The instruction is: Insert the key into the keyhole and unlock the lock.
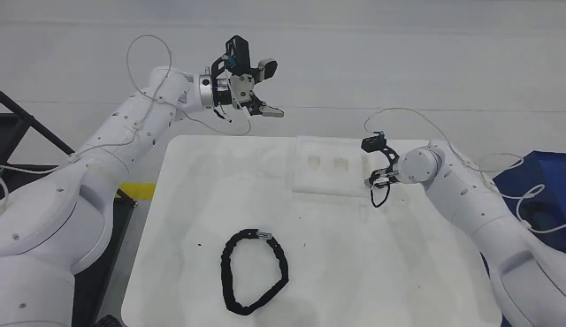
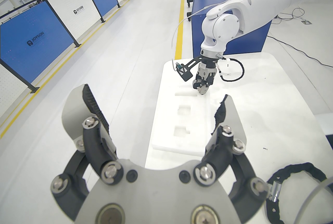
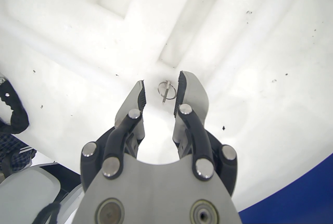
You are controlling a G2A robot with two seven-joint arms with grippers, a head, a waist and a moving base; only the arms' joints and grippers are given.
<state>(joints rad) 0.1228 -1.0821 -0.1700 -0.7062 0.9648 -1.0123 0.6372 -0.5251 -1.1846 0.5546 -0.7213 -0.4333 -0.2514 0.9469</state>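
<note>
**Right gripper (image 3: 161,82) over key – pre-grasp stock list**

1. Table (image 1: 398,265): white, fills lower frame in top view.
2. Foam tray (image 1: 309,178): centre frame, w/ shallow recesses. Soft; fingers would likely dent it.
3. Lock (image 1: 226,278): black sleeved chain loop, lower centre, well apart from tray. Prob. heavy and floppy; metal end (image 2: 275,190) likely needs steadying.
4. Left gripper (image 1: 272,88): upper centre-left, off table edge, fingers spread wide, empty.
5. Right gripper: centre-right, fingers parted either side of key, nothing held.
6. Key (image 3: 165,91): flat on foam w/ ring attached. Prob. light, stiff, slick. Pinch at ring end, leaving blade free.

Obstacles: slot recess (image 3: 192,19) just beside key; it could slide in.
</note>
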